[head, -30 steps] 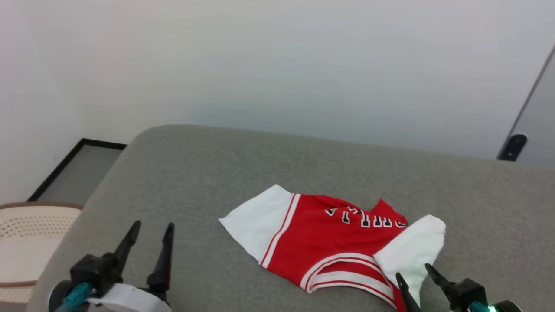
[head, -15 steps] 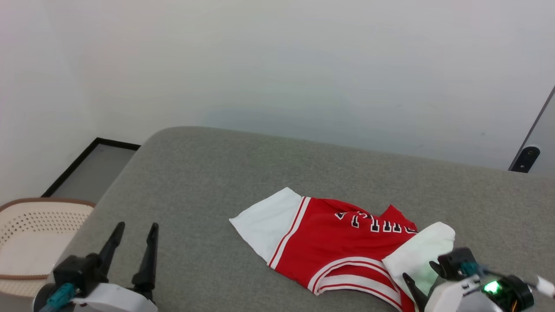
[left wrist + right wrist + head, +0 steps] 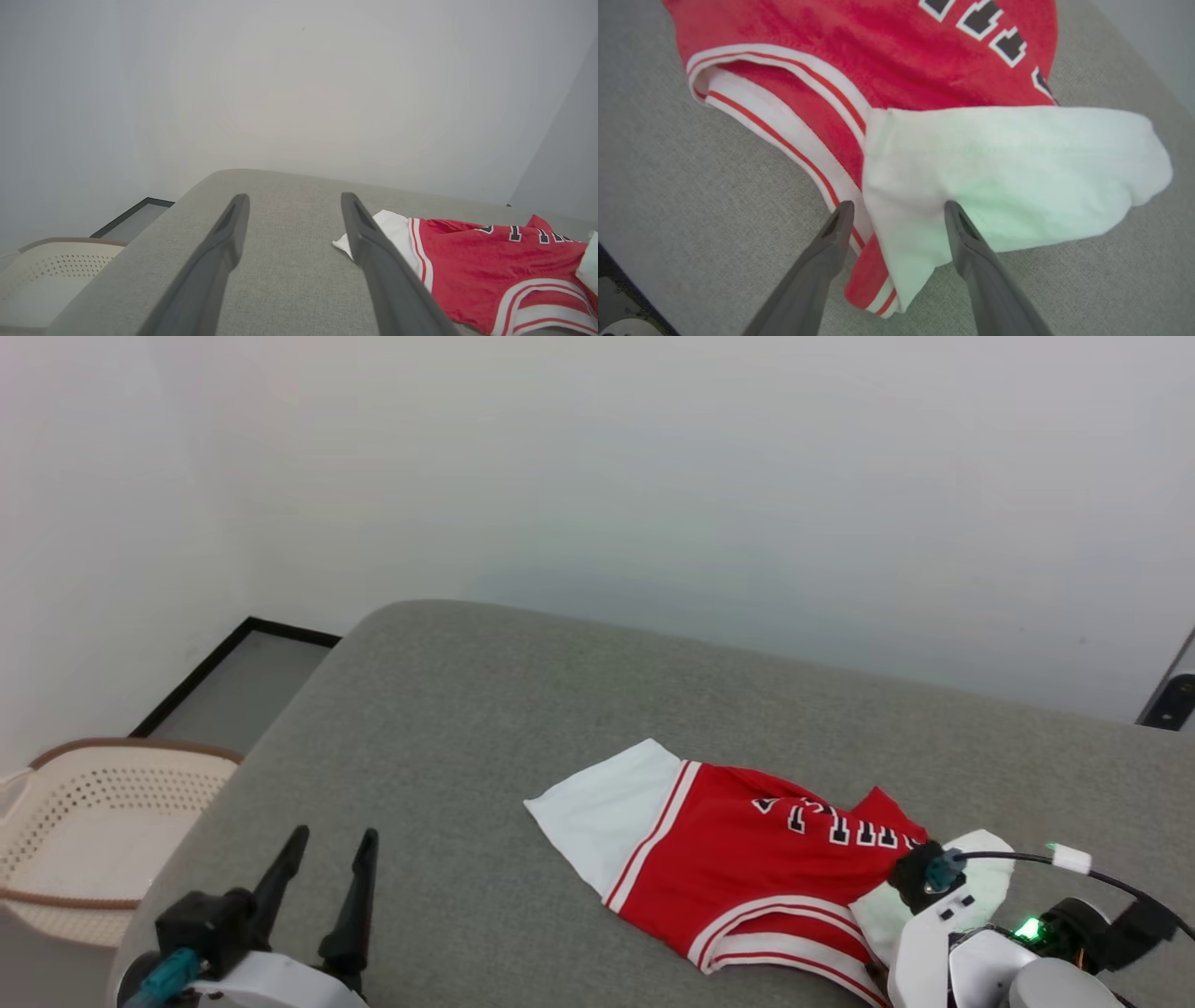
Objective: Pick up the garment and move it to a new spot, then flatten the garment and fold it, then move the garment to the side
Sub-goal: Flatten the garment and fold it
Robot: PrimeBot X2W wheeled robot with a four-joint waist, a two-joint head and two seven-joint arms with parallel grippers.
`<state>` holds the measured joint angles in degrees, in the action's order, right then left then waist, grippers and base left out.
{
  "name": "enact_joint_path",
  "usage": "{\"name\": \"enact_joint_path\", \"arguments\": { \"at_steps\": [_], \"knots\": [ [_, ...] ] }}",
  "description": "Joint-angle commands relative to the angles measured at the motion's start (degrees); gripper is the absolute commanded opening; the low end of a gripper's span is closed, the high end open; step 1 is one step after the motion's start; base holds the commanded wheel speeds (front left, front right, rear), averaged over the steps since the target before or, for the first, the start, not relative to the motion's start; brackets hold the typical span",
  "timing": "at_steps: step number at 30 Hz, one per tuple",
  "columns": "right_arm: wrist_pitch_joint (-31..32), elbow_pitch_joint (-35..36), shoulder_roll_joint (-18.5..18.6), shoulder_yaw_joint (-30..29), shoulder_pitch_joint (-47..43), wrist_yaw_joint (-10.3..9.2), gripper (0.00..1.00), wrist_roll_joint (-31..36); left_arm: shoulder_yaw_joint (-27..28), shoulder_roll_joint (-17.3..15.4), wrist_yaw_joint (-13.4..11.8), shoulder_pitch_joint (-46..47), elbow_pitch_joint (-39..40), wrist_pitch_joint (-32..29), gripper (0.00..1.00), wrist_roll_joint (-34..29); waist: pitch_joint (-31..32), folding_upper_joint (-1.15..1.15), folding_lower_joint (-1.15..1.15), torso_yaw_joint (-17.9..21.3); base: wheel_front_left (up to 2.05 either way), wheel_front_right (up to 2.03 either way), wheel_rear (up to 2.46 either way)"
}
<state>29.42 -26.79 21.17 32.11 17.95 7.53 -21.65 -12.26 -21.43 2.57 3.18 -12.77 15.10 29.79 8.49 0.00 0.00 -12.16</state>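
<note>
Right gripper point(image 3: 899, 205) spread over garment point(image 3: 878, 60) sleeve, left gripper point(image 3: 331, 835) spread near cushion point(image 3: 467, 709) edge

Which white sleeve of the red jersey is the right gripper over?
The rumpled sleeve lying across the striped trim; the flat sleeve lies toward the left gripper.

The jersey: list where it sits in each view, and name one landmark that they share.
Head view: jersey lower right of centre, on the grey surface.
Left wrist view: jersey at the lower right edge.
Right wrist view: jersey across the top and middle, its white sleeve toward the bottom.
Shared landmark: the black, white-outlined lettering.
</note>
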Motion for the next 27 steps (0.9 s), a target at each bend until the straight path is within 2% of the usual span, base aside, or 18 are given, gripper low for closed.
{"name": "enact_joint_path", "arguments": {
  "at_steps": [1,6,7,8,9,11,21,27],
  "knots": [
    [0.8,-0.9,0.0,0.9,1.1,-0.09,1.00,-0.2,0.0,0.3,0.3,0.3,-0.4,0.0,1.00,0.1,0.0,0.00,0.00,-0.7,0.00,0.00,0.00],
    [2.7,-4.1,-0.5,3.5,3.9,-0.09,1.00,-0.8,-0.1,1.0,0.7,0.6,-1.1,0.0,1.00,0.4,0.0,0.00,0.00,-1.7,0.00,0.00,0.00],
    [2.9,-4.9,-0.5,3.8,4.6,-0.09,0.93,-0.6,-0.1,1.1,0.8,0.6,-1.2,0.0,1.00,0.3,0.0,0.00,0.00,-1.9,0.00,0.00,0.00],
    [3.1,-5.5,-0.6,4.2,5.2,-0.09,0.54,-0.4,-0.1,1.2,0.9,0.5,-1.3,0.0,1.00,0.3,0.0,0.00,0.00,-2.0,0.00,0.00,0.00],
    [3.2,-6.1,-0.8,4.3,5.8,-0.09,0.44,-0.2,-0.1,1.3,1.0,0.5,-1.4,0.0,1.00,0.2,-0.1,0.00,0.00,-2.1,0.00,0.00,0.00],
    [3.6,-7.4,-1.1,4.5,6.7,-0.09,0.00,0.1,-0.1,1.5,1.0,0.6,-1.6,0.0,1.00,0.3,-0.1,0.00,0.00,-2.3,0.00,0.00,0.00],
    [7.6,-8.7,-1.5,5.5,10.0,-0.09,0.00,-0.1,0.6,2.2,0.8,0.5,-2.5,0.0,1.00,0.9,-0.4,0.00,0.00,-1.9,0.00,0.00,0.00],
    [6.5,-6.7,-0.2,0.9,9.9,-0.09,0.00,-1.7,1.0,2.6,0.6,0.7,-2.5,0.0,1.00,0.9,-0.6,0.00,0.00,-1.1,0.00,0.00,0.00]
  ]
}}
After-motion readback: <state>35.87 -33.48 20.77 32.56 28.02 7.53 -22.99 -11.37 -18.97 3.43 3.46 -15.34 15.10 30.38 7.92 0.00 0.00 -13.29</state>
